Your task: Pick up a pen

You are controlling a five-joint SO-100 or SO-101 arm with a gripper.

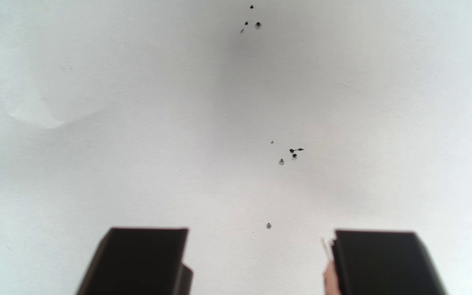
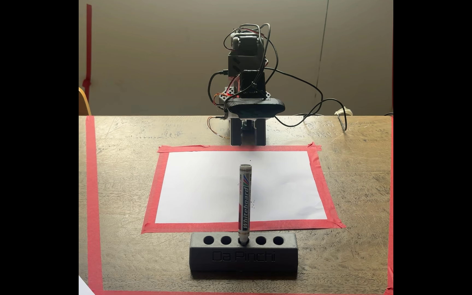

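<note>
The pen (image 2: 244,198), a slim white marker with a blue "Whiteboard" band, stands upright, tip down, in the middle hole of a black holder (image 2: 243,256) at the table's near side in the fixed view. My gripper (image 2: 248,142) hangs over the far edge of the white paper (image 2: 200,187), well behind the pen and apart from it. In the wrist view, my gripper (image 1: 260,231) is open, its two black fingers (image 1: 144,255) spread wide with nothing between them, above white paper (image 1: 144,113) speckled with small black ink marks (image 1: 293,151).
Red tape (image 2: 155,187) frames the paper, and a wider red tape line (image 2: 94,198) runs along the wooden table's left side. The holder has several empty holes (image 2: 261,240). Black cables (image 2: 308,110) trail from the arm's base to the back right.
</note>
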